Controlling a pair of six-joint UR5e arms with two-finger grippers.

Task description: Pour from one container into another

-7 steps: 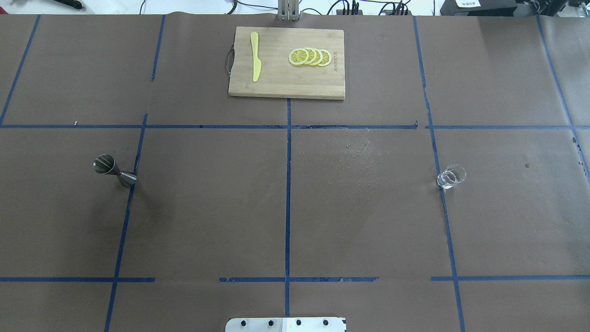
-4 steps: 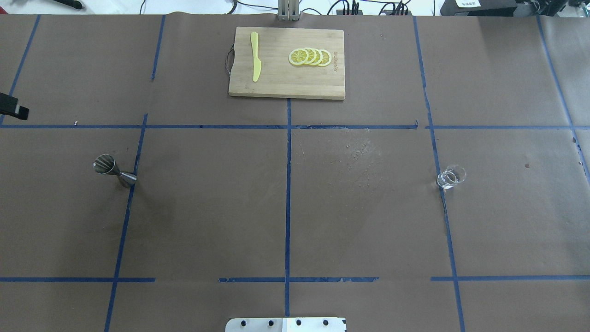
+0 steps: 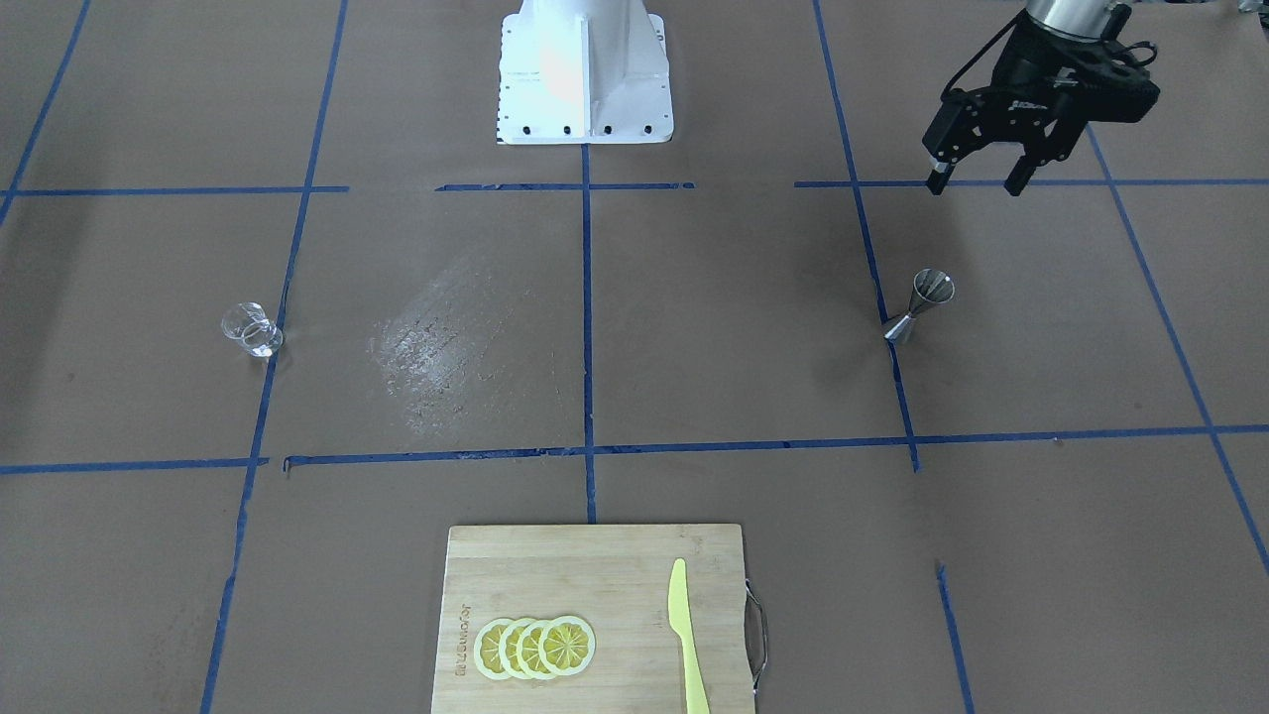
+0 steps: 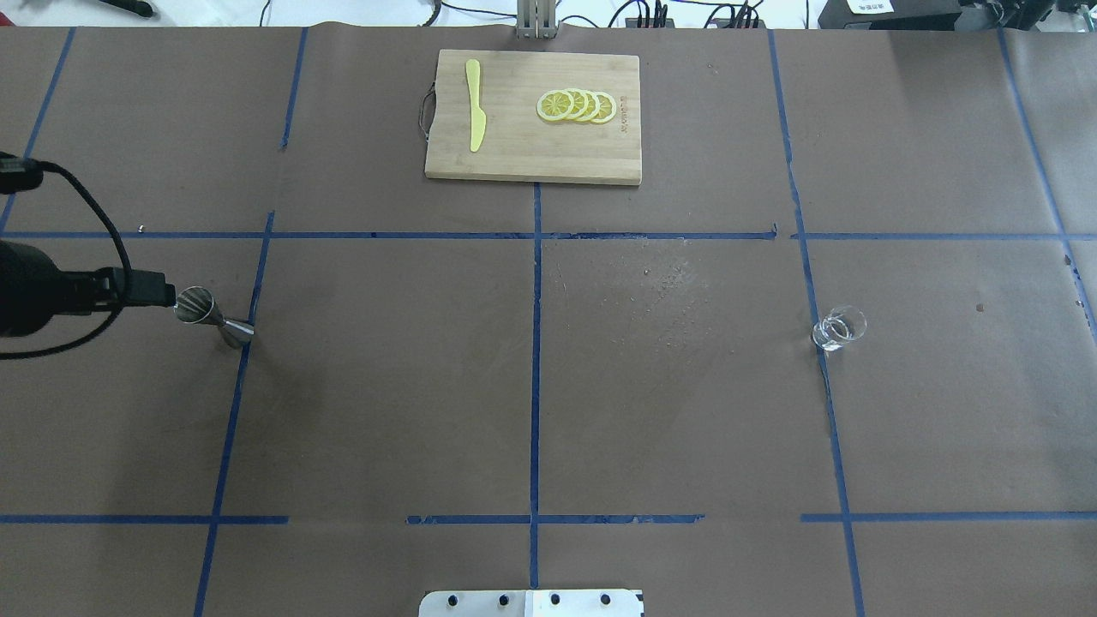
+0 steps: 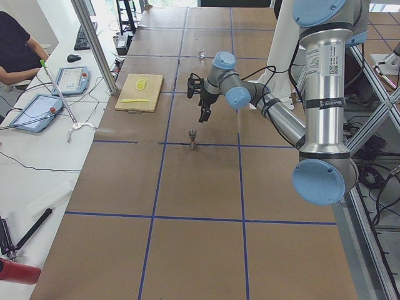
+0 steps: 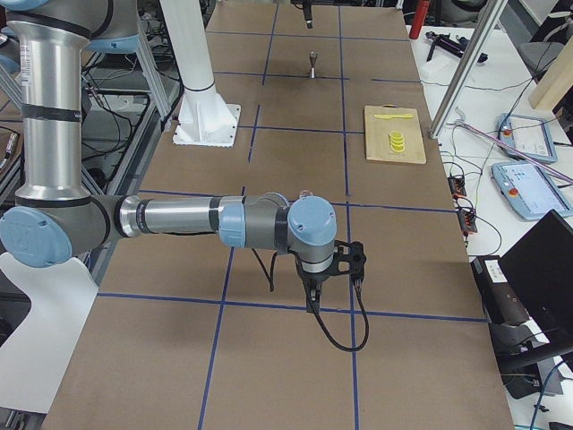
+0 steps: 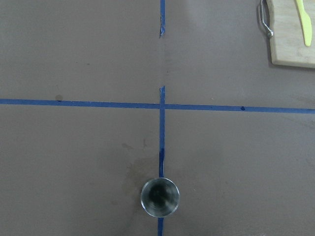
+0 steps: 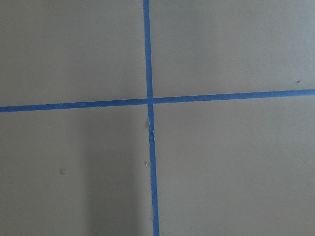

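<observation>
Overhead view, left to right: left tool (image 3: 972, 185), jigger (image 4: 210, 315), board (image 4: 531, 163), glass (image 4: 839, 328).
Left tool: fingers spread with nothing between them in the front-facing view; it hangs above the surface (image 4: 531, 386), near the jigger but not touching it.
Jigger: upright on a blue tape line at the robot's left, wide cup up; the left wrist view looks straight down into its dark bowl (image 7: 160, 197), low in that picture. I cannot tell whether it holds liquid.
Board: at the far edge, bearing a yellow knife (image 4: 474, 104) and lemon slices (image 4: 576, 106); no part in the pour.
Glass: small and clear, on the robot's right, well apart from the jigger.
Right tool: seen only in the right side view (image 6: 333, 269), low over bare paper; open or closed cannot be told.
Risk, grasp: the jigger is tall on a narrow foot, so an off-centre descent would likely let one finger nudge it over.
Risk, carry: the long trip to the glass invites slopping if the jigger tilts early.
Risk, pour: the glass mouth is small, and a poor line-up would probably spill.
</observation>
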